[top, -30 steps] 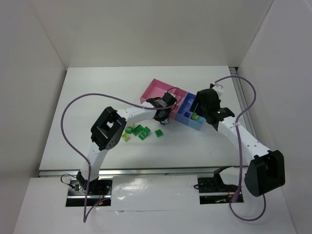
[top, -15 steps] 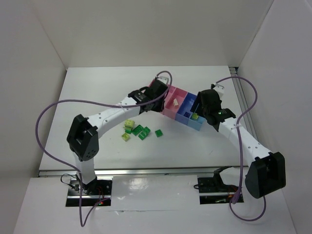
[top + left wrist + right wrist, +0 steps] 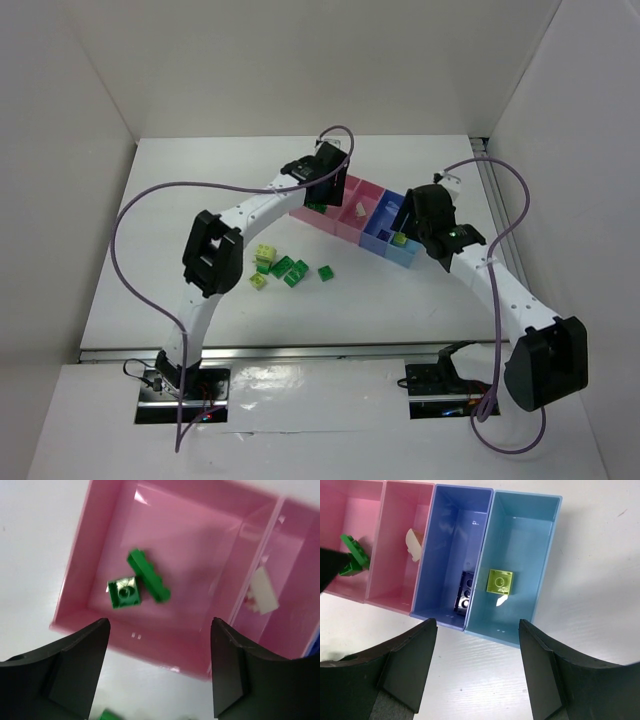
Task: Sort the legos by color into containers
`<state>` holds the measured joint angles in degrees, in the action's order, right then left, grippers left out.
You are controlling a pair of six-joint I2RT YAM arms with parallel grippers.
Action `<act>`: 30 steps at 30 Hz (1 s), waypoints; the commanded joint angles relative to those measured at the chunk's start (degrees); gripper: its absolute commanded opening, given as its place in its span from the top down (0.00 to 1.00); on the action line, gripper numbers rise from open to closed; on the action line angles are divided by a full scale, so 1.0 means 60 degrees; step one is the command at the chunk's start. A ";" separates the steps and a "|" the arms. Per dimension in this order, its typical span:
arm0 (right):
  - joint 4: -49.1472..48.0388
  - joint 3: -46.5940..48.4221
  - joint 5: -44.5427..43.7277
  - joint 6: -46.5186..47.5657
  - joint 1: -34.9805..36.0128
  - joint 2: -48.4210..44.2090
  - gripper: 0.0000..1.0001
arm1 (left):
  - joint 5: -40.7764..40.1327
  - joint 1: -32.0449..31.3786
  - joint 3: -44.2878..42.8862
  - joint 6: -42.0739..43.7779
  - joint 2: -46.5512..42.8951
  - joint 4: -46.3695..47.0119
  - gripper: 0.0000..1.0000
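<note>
Legos in dark green [image 3: 125, 593], two of them, lie touching in the wide pink bin [image 3: 175, 535], mid-frame in the left wrist view. A second ago the left gripper [image 3: 159, 630] was down by the loose pile [image 3: 291, 272]. Now it hangs over that bin, jaws wide apart and empty, so it has probably just dropped a green piece, though no frame shows the release.

The right gripper [image 3: 476, 630] has barely moved. It is spread wide and holds nothing, above the blue bin [image 3: 457, 535] with its dark blue brick [image 3: 465, 597] and the light blue bin [image 3: 520, 535] with a yellow-green brick [image 3: 500, 581]. A beige piece [image 3: 414, 545] sits in the narrow pink bin [image 3: 395, 580].

The pile waits on the white table [image 3: 200, 200], lower left of the bins. Plain white walls [image 3: 300, 60] close it in.
</note>
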<state>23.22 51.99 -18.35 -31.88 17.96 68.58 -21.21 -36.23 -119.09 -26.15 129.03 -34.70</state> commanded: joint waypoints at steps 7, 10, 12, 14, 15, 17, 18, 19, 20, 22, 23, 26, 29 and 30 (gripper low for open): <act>-0.0222 -0.0491 0.0186 -0.0019 -0.0048 -0.0078 0.26 | -0.0128 -0.1372 0.4666 -0.1060 -0.3838 0.0187 0.25; -0.0223 -0.0491 0.0187 -0.0019 -0.0048 0.0011 0.26 | -0.0403 -0.1974 0.5213 -0.2126 -0.3957 -0.0016 0.27; -0.0223 -0.0403 0.0187 0.0069 -0.0048 0.0011 0.26 | -0.0828 -0.2063 0.5214 -0.3848 -0.3797 -0.0806 0.27; -0.0223 -0.0403 0.0187 0.0069 -0.0048 0.0011 0.26 | -0.0830 -0.2150 0.4866 -0.4704 -0.3316 -0.1173 0.24; -0.0223 -0.0316 0.0187 0.0069 -0.0048 0.0011 0.26 | -0.0830 -0.2354 0.4660 -0.5245 -0.3095 -0.1581 0.24; -0.0122 -0.0315 0.0187 0.0069 -0.0048 -0.0090 0.26 | -0.1324 -0.2443 0.3799 -0.6023 -0.2336 -0.2343 0.24; -0.0121 -0.0315 0.0187 0.0069 -0.0048 -0.0091 0.26 | -0.1415 -0.2530 0.3503 -0.6767 -0.2084 -0.3159 0.25; -0.0004 -0.0315 0.0187 0.0069 -0.0048 -0.0193 0.26 | -0.1416 -0.2531 0.3268 -0.6992 -0.1879 -0.3414 0.25; -0.0003 -0.0315 0.0187 0.0069 -0.0048 -0.0194 0.26 | -0.1416 -0.2531 0.3048 -0.7095 -0.1717 -0.3503 0.25; 0.0098 -0.0315 0.0187 0.0156 -0.0048 -0.0281 0.25 | -0.1066 -0.2356 0.3046 -0.7183 -0.1497 -0.3504 0.23; 0.0099 -0.0315 0.0187 0.0157 -0.0048 -0.0282 0.25 | -0.0948 -0.2356 0.3046 -0.7184 -0.1380 -0.3374 0.23; 0.0187 -0.0315 0.0099 0.0157 -0.0048 -0.0282 0.25 | -0.0771 -0.2268 0.3323 -0.7375 -0.1378 -0.3081 0.26; 0.0187 -0.0315 0.0099 0.0157 -0.0048 -0.0282 0.25 | -0.0467 -0.2181 0.3864 -0.7624 -0.1465 -0.2454 0.31; 0.0187 -0.0315 0.0099 0.0157 -0.0048 -0.0282 0.25 | -0.0464 -0.2180 0.3866 -0.7493 -0.1466 -0.2449 0.31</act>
<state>23.68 49.06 -16.95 -31.62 17.96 68.69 -25.58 -50.02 -97.60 -68.99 120.92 -50.89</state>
